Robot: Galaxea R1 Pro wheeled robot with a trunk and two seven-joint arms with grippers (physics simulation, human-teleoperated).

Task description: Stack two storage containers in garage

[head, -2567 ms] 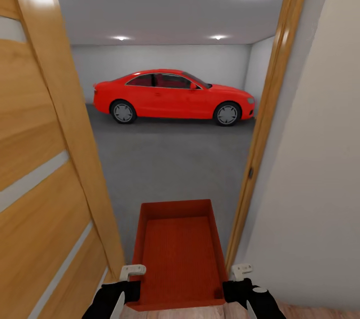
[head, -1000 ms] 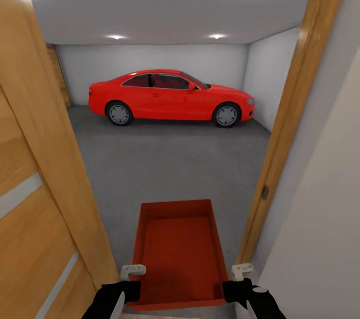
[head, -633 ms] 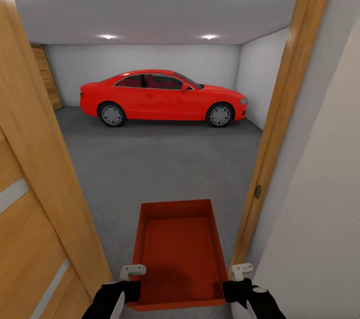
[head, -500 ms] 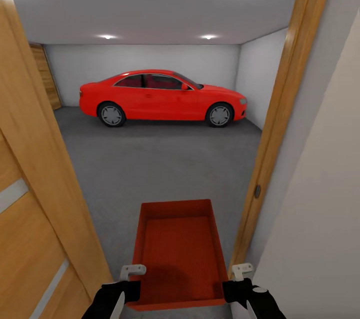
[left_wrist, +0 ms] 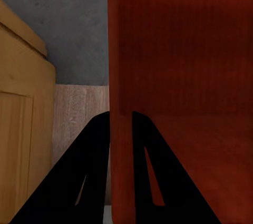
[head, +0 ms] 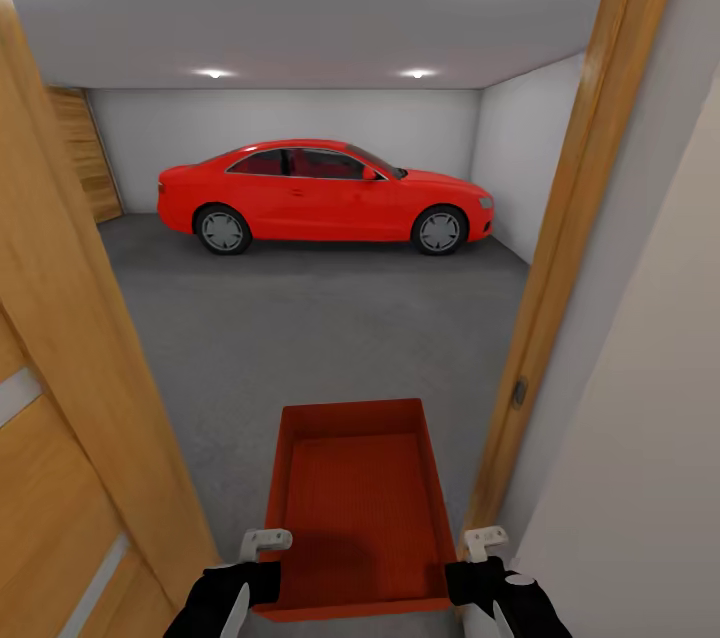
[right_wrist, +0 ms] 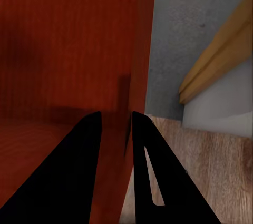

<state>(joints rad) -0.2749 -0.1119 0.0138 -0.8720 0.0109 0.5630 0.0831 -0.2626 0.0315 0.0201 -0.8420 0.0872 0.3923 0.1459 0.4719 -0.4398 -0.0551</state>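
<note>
Carrying one storage container through the doorway, left jaws and right jaws each pinch a thin side wall between them; probably light, stiff, slippery.

red car | wooden door left | door frame right

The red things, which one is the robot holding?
The red bin, close in front. The left claw and right claw each pinch one of its side walls. The other red thing is the car, parked far off across the grey floor.
</note>
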